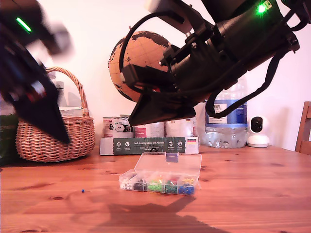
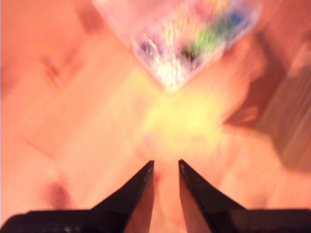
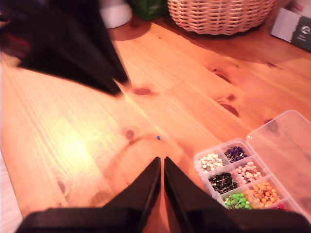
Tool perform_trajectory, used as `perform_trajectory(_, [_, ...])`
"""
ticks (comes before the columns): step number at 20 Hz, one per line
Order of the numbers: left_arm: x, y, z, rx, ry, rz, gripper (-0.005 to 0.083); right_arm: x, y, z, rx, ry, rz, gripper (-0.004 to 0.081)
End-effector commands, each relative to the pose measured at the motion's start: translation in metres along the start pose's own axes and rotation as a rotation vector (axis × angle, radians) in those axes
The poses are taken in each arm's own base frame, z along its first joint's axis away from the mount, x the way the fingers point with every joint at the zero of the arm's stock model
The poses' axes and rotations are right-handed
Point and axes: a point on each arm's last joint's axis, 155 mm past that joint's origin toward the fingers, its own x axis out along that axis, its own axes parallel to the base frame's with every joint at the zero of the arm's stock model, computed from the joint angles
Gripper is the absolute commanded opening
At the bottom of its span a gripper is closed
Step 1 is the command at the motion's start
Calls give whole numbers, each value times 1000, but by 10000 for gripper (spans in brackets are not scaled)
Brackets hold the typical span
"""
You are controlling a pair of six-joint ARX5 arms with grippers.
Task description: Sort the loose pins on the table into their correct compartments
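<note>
While hovering over the bench [image 1: 243,204], holding the jaws of my second gripper [image 3: 162,162] pressed almost together, nothing visible between. Looking down on one loose blue pin [image 3: 158,137] lying on bare wood, near the clear box's compartments [image 3: 232,180] but apart. Holding my first gripper [image 2: 165,165] high at the exterior view's left, jaws narrowly parted; too blurred to tell whether grasping anything.

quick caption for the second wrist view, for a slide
My second end effector hovers nearly closed above the wooden table, a loose blue pin ahead, beside the open pin box.
</note>
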Motion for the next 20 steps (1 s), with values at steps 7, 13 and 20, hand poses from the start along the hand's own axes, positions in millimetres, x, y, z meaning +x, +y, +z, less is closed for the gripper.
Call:
perform_trajectory(7, [11, 16, 4, -27, 257, 51, 154, -3, 2, -6, -4, 24, 9, -12])
perform_trajectory(13, [29, 0, 4, 27, 339, -5, 153, -3, 3, -15, -3, 63, 11, -12])
perform_trajectory(20, [33, -9, 9, 158, 347, 11, 152, -3, 3, -5, -21, 19, 10, -12])
